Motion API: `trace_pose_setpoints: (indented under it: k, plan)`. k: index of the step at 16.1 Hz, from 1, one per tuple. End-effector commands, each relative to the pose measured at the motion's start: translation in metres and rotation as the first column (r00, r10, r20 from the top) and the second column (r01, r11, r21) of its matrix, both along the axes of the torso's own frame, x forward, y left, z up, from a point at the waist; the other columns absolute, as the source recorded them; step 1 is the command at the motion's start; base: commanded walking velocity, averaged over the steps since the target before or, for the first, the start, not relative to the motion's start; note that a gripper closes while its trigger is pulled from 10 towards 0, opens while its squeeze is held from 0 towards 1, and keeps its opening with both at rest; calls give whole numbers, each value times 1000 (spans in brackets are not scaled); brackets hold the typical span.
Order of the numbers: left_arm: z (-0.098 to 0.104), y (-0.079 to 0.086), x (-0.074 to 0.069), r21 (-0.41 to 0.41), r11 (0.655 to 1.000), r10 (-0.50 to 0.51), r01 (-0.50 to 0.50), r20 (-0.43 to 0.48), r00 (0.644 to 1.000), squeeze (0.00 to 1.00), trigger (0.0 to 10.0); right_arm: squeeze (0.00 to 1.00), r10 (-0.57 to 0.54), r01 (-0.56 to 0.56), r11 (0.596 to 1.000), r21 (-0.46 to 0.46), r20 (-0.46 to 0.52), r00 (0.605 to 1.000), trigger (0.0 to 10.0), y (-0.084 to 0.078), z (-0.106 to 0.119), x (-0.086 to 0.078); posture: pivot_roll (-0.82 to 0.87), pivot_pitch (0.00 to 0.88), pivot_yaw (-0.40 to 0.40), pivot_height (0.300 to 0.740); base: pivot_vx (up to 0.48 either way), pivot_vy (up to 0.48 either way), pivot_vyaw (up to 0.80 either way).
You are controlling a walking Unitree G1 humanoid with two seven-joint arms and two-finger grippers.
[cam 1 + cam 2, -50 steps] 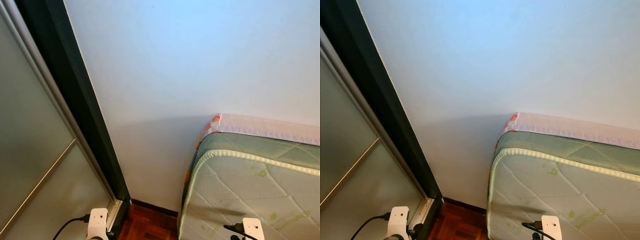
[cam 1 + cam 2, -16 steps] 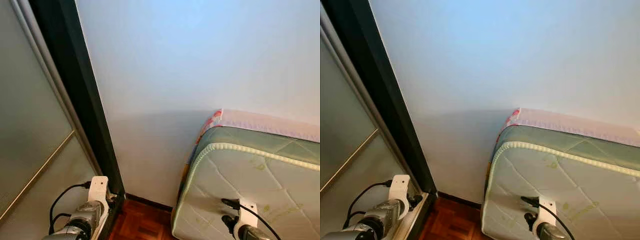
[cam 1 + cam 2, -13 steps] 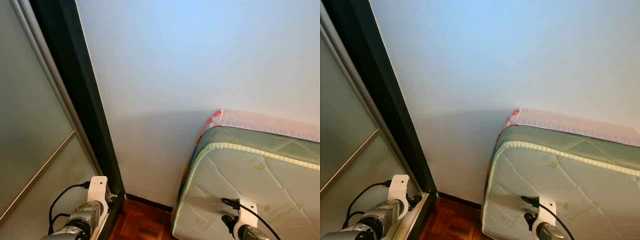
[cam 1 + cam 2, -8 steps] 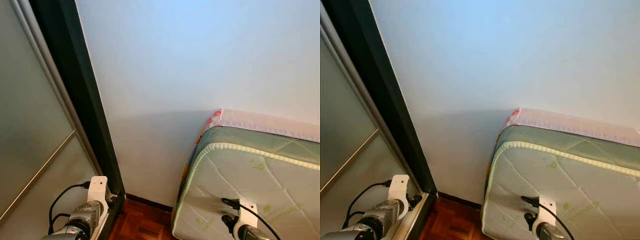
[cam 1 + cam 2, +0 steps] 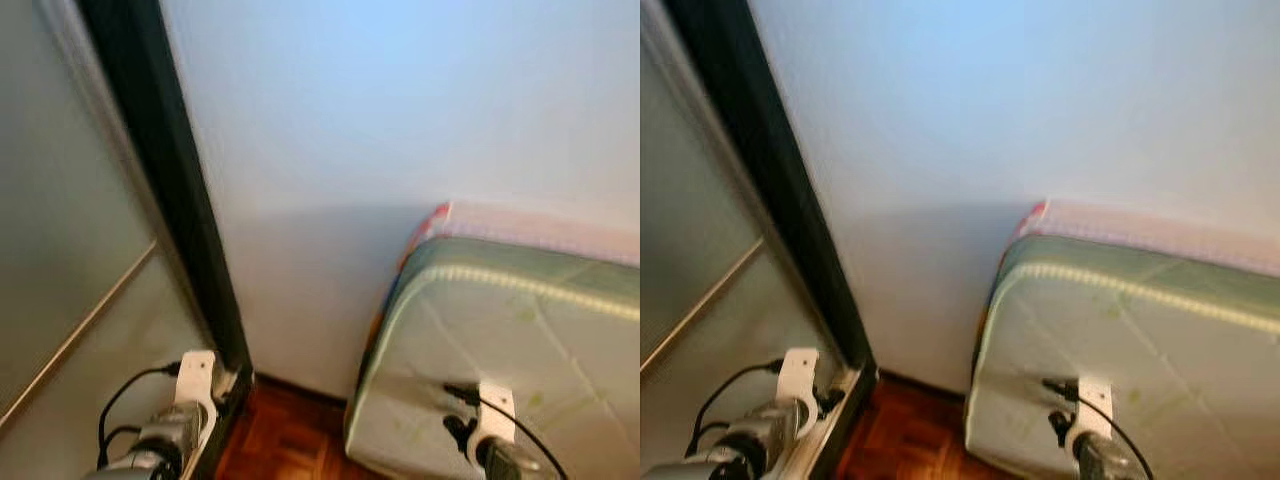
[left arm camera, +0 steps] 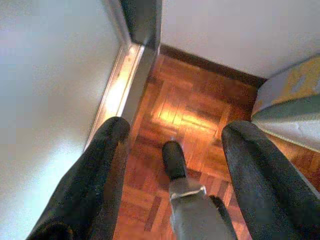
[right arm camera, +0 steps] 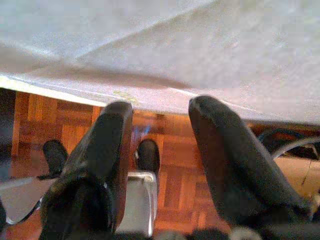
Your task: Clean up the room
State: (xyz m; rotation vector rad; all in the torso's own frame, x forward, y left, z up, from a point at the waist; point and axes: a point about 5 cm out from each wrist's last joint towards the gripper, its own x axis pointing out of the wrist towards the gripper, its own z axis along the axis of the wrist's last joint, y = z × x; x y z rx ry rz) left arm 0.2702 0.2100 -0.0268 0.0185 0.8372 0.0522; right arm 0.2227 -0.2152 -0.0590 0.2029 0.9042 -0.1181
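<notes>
Two spread tools point(image 6: 172, 145) point(image 7: 159, 127), nothing held.

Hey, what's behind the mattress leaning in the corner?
Behind the mattress a pink patterned edge shows, then the white wall. The mattress covers whatever lies lower down.

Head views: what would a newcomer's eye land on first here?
Probably the quilted mattress at lower right, against the white wall. Next, the dark door frame slanting down the left beside a frosted panel, with wood floor between the frame and the mattress.
</notes>
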Motion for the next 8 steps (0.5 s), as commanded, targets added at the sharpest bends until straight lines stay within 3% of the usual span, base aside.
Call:
trace_pose_setpoints:
  k: [1,8]
  plan:
    - [-3,1,-3,-8,1000,13,-14,-22,1000,0,10000,0,-1,1,1000,-5,2,1000,10000,-2,1,1,-74,0,-39,740,-289,0,0]
    - [-2,1,-3,-8,1000,18,-19,-20,1000,0,10000,0,-2,2,1000,-6,2,1000,10000,-3,1,1,-77,0,-40,740,-292,0,0]
